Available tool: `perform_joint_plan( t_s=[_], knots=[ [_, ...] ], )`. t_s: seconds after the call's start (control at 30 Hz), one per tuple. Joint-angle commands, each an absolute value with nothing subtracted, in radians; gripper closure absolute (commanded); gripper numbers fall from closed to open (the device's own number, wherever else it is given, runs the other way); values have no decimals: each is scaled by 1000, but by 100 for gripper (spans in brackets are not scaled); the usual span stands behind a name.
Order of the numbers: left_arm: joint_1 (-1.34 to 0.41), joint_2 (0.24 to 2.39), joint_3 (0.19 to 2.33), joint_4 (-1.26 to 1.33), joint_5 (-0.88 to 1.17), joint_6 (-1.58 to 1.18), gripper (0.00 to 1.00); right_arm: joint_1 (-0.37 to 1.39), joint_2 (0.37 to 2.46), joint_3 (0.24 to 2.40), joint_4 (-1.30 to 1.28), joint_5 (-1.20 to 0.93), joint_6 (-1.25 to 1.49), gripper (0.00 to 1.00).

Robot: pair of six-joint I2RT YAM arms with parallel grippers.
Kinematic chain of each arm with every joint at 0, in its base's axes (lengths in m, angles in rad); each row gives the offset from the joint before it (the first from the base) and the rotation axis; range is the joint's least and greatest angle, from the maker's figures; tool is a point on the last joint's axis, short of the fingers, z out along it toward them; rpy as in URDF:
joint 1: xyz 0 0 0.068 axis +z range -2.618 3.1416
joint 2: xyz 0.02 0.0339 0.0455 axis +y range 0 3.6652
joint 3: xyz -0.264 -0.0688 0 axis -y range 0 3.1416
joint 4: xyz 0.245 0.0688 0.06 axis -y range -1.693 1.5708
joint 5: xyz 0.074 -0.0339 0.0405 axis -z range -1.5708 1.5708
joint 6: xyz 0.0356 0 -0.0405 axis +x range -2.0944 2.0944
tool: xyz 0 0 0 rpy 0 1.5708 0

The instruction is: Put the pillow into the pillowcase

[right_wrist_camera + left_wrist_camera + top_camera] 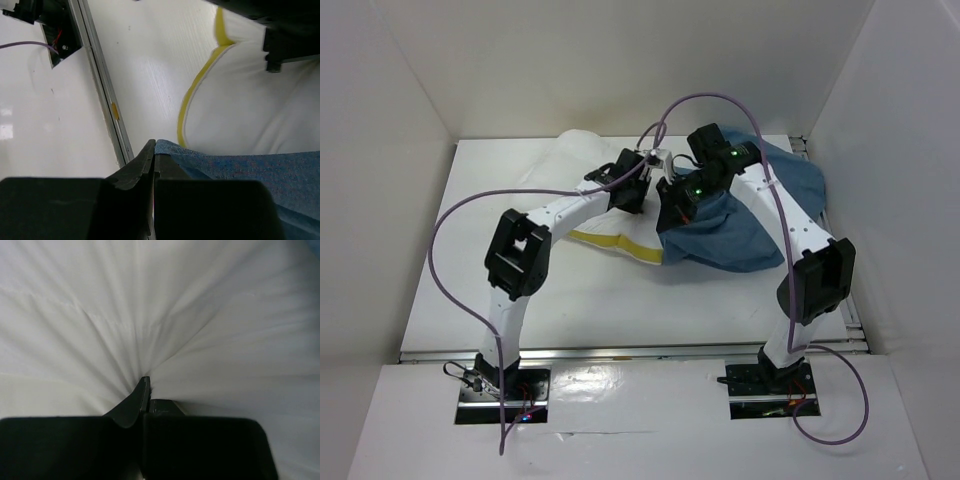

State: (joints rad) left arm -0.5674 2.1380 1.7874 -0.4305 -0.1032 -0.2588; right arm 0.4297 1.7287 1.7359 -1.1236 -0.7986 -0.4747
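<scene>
Pillow [620, 232], big, soft and white with a yellow strip on one edge, lies in the middle of the flat white table [470, 250]. The left hand [147, 395] is pinched tight on a fold of the pillow's white cloth. Just right of the pillow, the right hand [154, 150] is squeezed closed on the edge of the wrinkly dusty-blue cloth pillowcase [740, 230], which lies against the pillow's right side.

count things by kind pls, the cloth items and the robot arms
pillow: 1
pillowcase: 1
robot arms: 2, left arm and right arm
total: 4
</scene>
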Motion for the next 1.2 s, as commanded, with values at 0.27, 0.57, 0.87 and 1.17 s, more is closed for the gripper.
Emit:
perform_joint_plan(
  t_s=[0.27, 0.57, 0.87, 1.17],
  knots=[
    [-595, 1898, 1675, -353, -83, -350, 100, 364, 1746, 1822, -1003, -719, -373, 100],
    [-595, 1813, 1565, -321, -146, -350, 100, 364, 1833, 1902, -1003, -721, -364, 100],
    [-555, 1845, 1614, -302, -213, -341, 100, 399, 1845, 1910, -1045, -798, -364, 86],
    [-514, 1856, 1549, -268, -213, -330, 100, 394, 1673, 1826, -947, -498, -295, 45]
  ],
)
